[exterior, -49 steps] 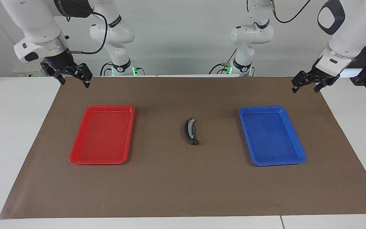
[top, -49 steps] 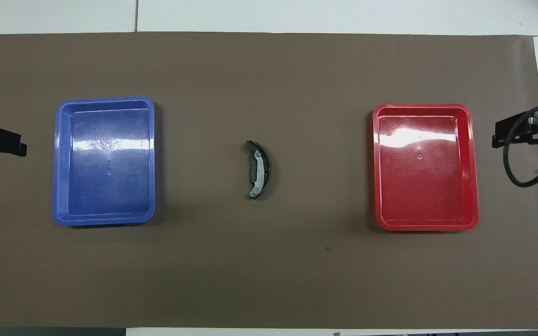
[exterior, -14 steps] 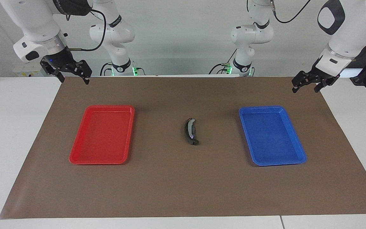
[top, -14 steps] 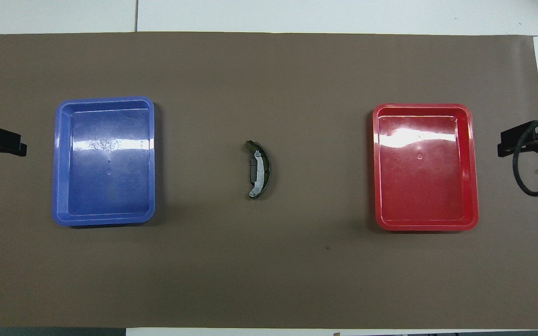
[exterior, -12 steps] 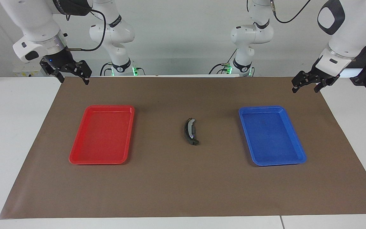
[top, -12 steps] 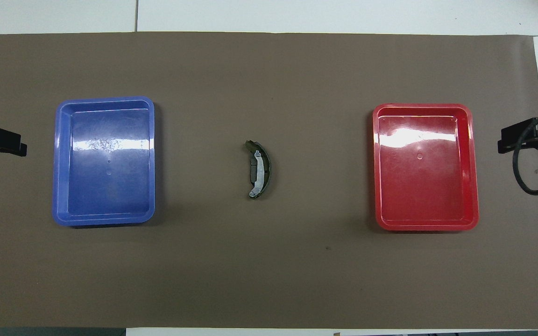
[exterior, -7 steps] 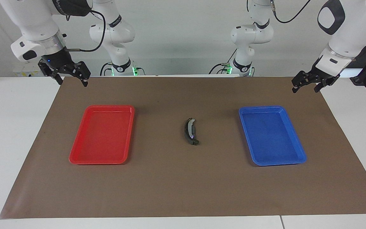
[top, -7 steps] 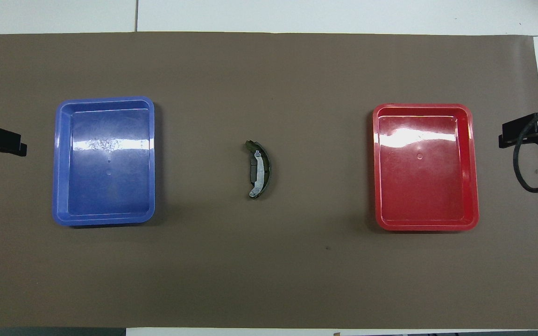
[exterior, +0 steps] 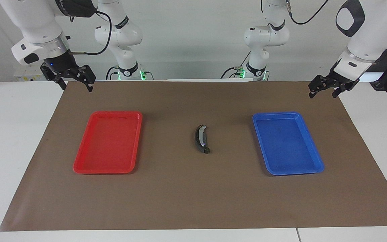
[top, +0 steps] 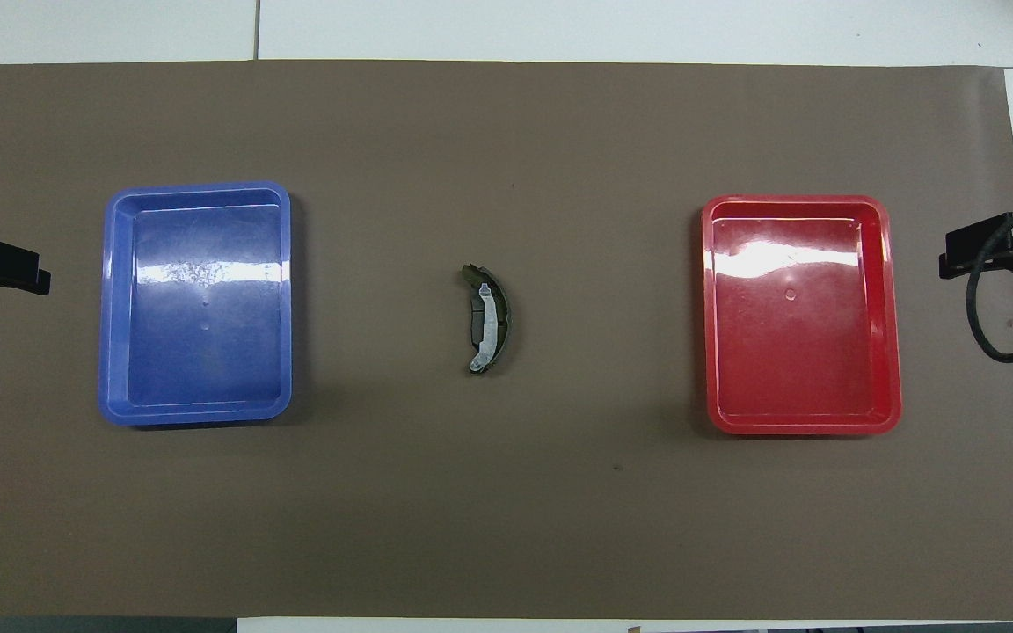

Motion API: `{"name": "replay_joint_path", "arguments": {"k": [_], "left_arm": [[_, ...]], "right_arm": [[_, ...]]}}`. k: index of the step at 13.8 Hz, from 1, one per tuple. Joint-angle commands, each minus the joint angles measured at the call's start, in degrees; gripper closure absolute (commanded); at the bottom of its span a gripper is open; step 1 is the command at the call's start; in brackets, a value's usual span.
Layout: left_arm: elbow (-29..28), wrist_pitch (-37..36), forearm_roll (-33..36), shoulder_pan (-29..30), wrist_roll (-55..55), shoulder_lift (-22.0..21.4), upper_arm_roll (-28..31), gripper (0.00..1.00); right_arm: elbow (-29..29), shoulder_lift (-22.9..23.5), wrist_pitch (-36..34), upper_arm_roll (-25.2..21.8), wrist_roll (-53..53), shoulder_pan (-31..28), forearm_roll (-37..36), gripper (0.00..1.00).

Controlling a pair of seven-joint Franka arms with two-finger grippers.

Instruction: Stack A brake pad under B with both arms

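B point(exterior: 200, 136), the arc-shaped shoe with its light strip up, lies on the A brake pad point(top: 476, 322), whose dark edge shows along its inner curve. The stack sits mid-tabletop on the brown mat point(exterior: 193, 198), well apart from both my tools, between the red tray point(exterior: 108, 142) and the blue tray point(exterior: 286, 144). My right tool point(exterior: 76, 84) hangs wide and empty over the mat's corner past the red tray. My left tool point(exterior: 323, 92) hangs wide and empty over the mat's edge past the blue tray.
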Motion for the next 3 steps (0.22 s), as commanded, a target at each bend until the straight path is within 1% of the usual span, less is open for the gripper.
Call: {"name": "replay_joint_path", "arguments": {"k": [1, 3], "left_arm": [[-0.5, -0.4, 0.3, 0.5, -0.5, -0.7, -0.2, 0.01], [-0.5, -0.4, 0.4, 0.5, -0.5, -0.7, -0.2, 0.01]], "right_arm": [[-0.6, -0.4, 0.4, 0.2, -1.5, -0.5, -0.6, 0.01], [-0.6, -0.4, 0.4, 0.2, -1.5, -0.5, -0.6, 0.01]]}}
